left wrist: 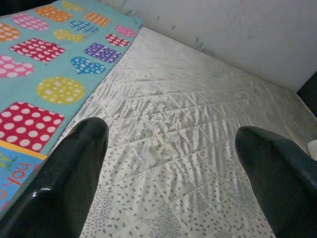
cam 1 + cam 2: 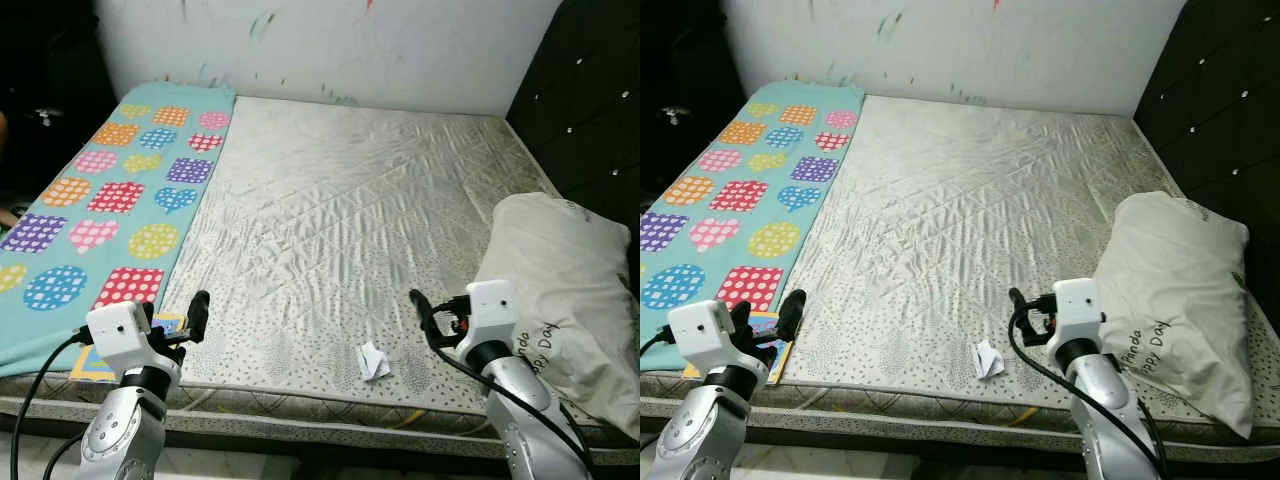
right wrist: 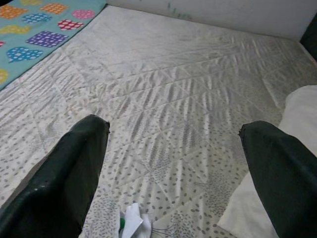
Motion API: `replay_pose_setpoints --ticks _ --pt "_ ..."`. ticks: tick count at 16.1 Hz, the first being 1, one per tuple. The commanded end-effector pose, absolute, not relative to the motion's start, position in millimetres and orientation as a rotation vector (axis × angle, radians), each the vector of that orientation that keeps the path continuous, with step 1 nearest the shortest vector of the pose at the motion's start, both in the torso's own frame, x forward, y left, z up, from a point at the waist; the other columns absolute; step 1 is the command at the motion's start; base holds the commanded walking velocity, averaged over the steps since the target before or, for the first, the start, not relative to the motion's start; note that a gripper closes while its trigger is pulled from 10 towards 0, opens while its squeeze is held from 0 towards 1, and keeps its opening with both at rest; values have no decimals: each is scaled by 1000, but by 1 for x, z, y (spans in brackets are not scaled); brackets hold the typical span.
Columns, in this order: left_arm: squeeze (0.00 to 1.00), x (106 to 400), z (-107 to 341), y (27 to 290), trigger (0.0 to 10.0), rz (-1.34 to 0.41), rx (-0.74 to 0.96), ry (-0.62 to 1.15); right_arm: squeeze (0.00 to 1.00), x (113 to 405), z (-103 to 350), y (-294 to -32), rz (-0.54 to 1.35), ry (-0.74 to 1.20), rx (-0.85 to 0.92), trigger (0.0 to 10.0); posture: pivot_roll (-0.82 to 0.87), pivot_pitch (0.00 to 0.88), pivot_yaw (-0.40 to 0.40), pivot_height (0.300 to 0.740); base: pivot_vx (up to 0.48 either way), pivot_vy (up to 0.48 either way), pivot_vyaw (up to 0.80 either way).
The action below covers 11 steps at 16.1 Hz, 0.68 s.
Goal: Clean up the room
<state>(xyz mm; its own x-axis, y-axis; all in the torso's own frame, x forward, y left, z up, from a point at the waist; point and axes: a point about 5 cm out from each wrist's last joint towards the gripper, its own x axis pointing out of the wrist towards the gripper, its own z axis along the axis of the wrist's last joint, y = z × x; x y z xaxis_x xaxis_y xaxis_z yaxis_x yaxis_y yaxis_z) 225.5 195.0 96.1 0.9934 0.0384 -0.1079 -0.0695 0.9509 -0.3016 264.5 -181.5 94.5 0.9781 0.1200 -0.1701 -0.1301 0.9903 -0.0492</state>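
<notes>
The crumpled paper scrap (image 2: 373, 361) lies near the front edge of the bare mattress (image 2: 350, 220), just left of the right pincer (image 3: 173, 163), which hovers spread wide and empty. The left pincer (image 1: 173, 168) is likewise open, beside the patterned blanket (image 2: 110, 200). A light scrap could skid off the edge if nudged, or the pillow (image 2: 565, 290) gets bumped. No bin or container is visible.
</notes>
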Motion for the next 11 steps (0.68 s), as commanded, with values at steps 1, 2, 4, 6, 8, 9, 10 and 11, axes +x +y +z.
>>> replay_pose_setpoints --ticks 1,2,4,6,8,9,10,11 --pt "0 224 100 197 10000 56 -301 98 0 263 101 -183 116 147 -64 10000 -45 50 -52 740 0 0 0" --pt "0 224 100 196 10000 56 -303 102 0 262 102 -182 121 144 -60 10000 -46 50 -51 740 0 0 0" --pt "0 224 99 196 10000 54 -304 107 0 262 101 -182 123 147 -56 10000 -46 48 -49 740 0 0 0" --pt "0 224 99 196 10000 52 -305 110 0 262 100 -182 129 149 -55 10000 -45 46 -49 723 0 0 0" --pt "0 225 99 196 10000 51 -304 110 0 262 101 -181 142 148 -57 10000 -44 45 -50 690 0 0 0" --pt "0 225 100 196 10000 52 -304 109 0 262 101 -181 144 149 -56 10000 -44 45 -52 680 0 0 0" --pt "0 226 100 197 10000 55 -303 104 0 262 102 -181 147 148 -56 10000 -44 45 -54 665 0 0 0" --pt "0 227 101 197 10000 59 -302 100 0 263 102 -180 154 147 -59 10000 -45 44 -55 650 0 0 0"
